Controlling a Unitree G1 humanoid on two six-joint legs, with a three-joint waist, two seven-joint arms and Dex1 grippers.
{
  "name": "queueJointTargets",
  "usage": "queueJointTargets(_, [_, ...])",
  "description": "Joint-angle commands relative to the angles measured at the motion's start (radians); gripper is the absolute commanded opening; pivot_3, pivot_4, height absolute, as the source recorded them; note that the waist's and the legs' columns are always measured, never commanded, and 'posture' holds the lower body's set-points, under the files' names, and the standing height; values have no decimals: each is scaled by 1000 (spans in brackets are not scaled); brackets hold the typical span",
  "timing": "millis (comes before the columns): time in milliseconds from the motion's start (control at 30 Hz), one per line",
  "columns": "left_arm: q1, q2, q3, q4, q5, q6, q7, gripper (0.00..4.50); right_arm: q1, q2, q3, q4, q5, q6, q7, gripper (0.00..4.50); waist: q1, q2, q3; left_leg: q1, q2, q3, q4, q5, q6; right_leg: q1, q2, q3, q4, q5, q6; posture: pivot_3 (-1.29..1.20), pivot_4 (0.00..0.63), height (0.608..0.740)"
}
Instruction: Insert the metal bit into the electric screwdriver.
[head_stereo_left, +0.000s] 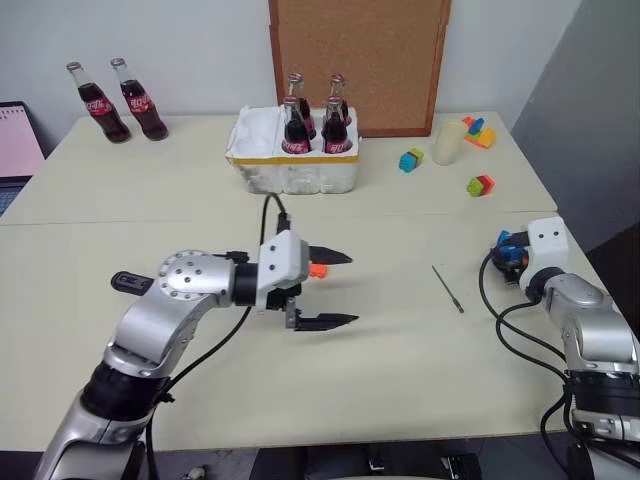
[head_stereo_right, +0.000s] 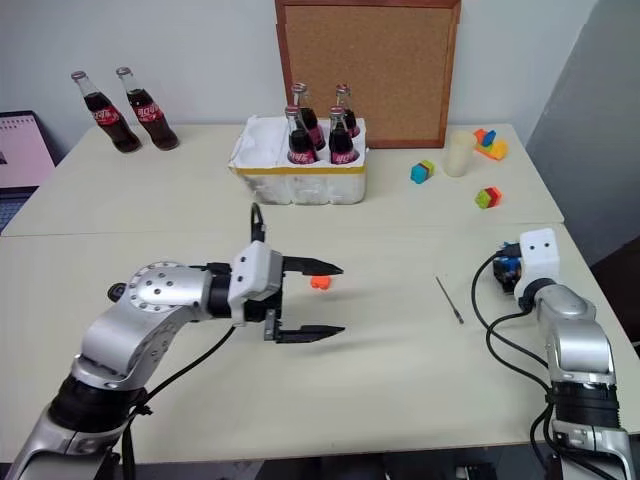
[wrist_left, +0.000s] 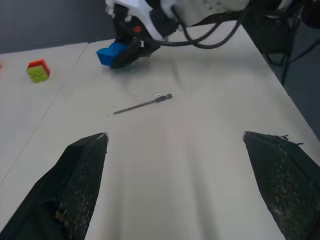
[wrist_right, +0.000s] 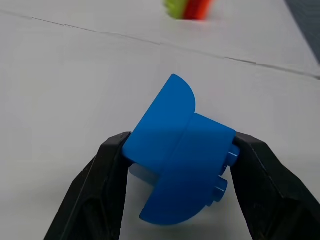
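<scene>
The left tool (head_stereo_left: 322, 290) hangs over the middle of the desk (head_stereo_left: 120, 200), pointing to the right, its two black fingers (wrist_left: 80, 180) spread wide with nothing between them. A small orange piece (head_stereo_left: 317, 269) lies on the desk just behind it. To its right, well apart from it, the bit (head_stereo_left: 447, 288) lies flat on the bare desk: a very thin, straight grey rod, needle-like, with a slightly thicker end in the left wrist view (wrist_left: 143, 104). Further right, near the bit but not touching it, the right tool (wrist_right: 177, 165) is clenched on a blue block (wrist_right: 180, 170), a toy brick with a rounded edge and studs, one finger on each side.
</scene>
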Motion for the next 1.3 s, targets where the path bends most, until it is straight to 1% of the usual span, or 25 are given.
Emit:
queueJointTargets(33, [-47,-40,-30,18,27,-23,13,4500,-41,5,-68,51,36,-32,-32,2570,1,0,0,0,0,0,0,0,0,0,0,0,0,0,0,0,150,740])
queueJointTargets(67, [-54,-50,-31,22,28,-20,16,4500,-42,8,-76,53,43,-35,-33,2570,2,0,0,0,0,0,0,0,0,0,0,0,0,0,0,0,150,740])
queueJointTargets(133, [-59,-62,-21,30,28,-13,27,4500,-39,17,-95,36,70,-25,-32,3285,2,0,0,-1,0,0,0,0,0,0,0,1,0,0,0,0,150,740])
queueJointTargets(167, [-60,-65,-14,34,27,-10,32,4500,-36,23,-106,23,87,-18,-29,3486,2,0,0,-1,0,0,0,0,0,0,-1,1,-1,0,0,0,150,740])
queueJointTargets(200, [-54,-62,-5,35,26,-11,34,4500,-24,26,-111,-10,97,-9,-26,3591,2,0,0,-1,0,-1,0,0,0,0,-1,2,-1,0,0,0,150,740])
queueJointTargets(233, [-46,-55,3,34,23,-10,35,4500,-9,25,-111,-48,104,0,-23,3865,4,0,0,-1,0,-1,0,0,0,0,-1,2,-1,0,0,0,150,740])
queueJointTargets(267, [-38,-46,14,32,22,-9,36,4500,8,22,-110,-91,108,11,-23,3940,6,1,0,-1,0,-1,0,0,0,0,-2,2,-1,0,0,0,150,740])
queueJointTargets(333, [-24,-24,36,30,24,-7,41,4500,41,4,-99,-179,100,21,-22,4364,7,1,0,-1,1,-1,0,0,0,0,-2,1,-1,0,0,0,150,740])
queueJointTargets(367, [-15,-9,49,29,25,-7,42,4500,60,-15,-82,-229,87,17,-12,4491,8,1,0,-1,1,-1,0,0,0,0,-2,1,-1,0,0,0,150,740])
queueJointTargets(433, [5,33,86,38,29,-4,43,4500,102,-82,-3,-347,63,-38,74,4491,8,2,0,-1,1,-2,0,0,0,0,-2,1,-1,0,0,0,150,740])
queueJointTargets(467, [14,54,104,52,37,-11,45,4500,112,-94,26,-403,91,-35,121,4491,7,2,0,0,1,-1,0,0,0,-1,-2,1,-1,0,0,0,150,740])
queueJointTargets(533, [21,77,123,73,46,-21,50,4500,118,-95,51,-462,142,-15,169,4491,3,2,0,0,1,-1,0,0,0,-1,-2,1,-1,0,0,0,150,740])
queueJointTargets(633, [28,127,166,109,54,-32,35,4500,87,-101,194,-523,165,-70,300,4491,3,2,0,0,0,-3,0,0,0,0,-1,-1,-1,0,0,0,150,740])
queueJointTargets(700, [45,167,193,126,57,-36,25,4500,51,-89,305,-511,159,-118,380,4491,2,2,0,1,0,-3,0,0,0,0,-1,-2,0,0,0,0,150,740])
queueJointTargets(767, [81,215,214,133,71,-51,9,4500,9,-58,388,-466,147,-144,421,4491,0,2,0,1,1,-4,1,0,0,-1,0,-2,-1,0,0,0,150,740])
queueJointTargets(867, [159,289,261,124,66,-60,-26,4500,-62,24,486,-372,136,-142,444,4491,-5,2,0,1,1,-3,1,0,0,-2,-1,-1,-1,0,0,0,150,740])
queueJointTargets(933, [191,302,292,115,46,-60,-32,4500,-108,78,529,-285,117,-145,441,4491,-2,2,0,-1,3,-4,1,0,0,-3,-2,-2,-1,0,0,0,150,740])
queueJointTargets(1033, [230,315,310,101,38,-58,-46,4500,-177,145,615,-133,58,-209,470,4491,13,1,0,-2,3,-4,1,0,0,-4,-4,-2,-1,0,0,0,150,740])
queueJointTargets(1100, [242,323,308,98,52,-67,-47,4500,-219,193,643,-35,30,-241,472,4491,18,1,0,-2,2,-3,1,0,0,-4,-4,-1,-1,0,0,0,150,740])
queueJointTargets(1267, [243,319,301,65,51,-52,-40,4500,-301,288,652,181,-2,-298,478,4491,18,1,0,-3,2,-4,1,0,0,-5,-4,-2,-1,1,-1,0,150,740])
queueJointTargets(1300, [243,319,300,57,50,-48,-40,4500,-309,294,655,209,-13,-316,483,4315,18,1,0,-3,3,-4,1,0,0,-5,-4,-2,-1,1,-2,0,150,740])
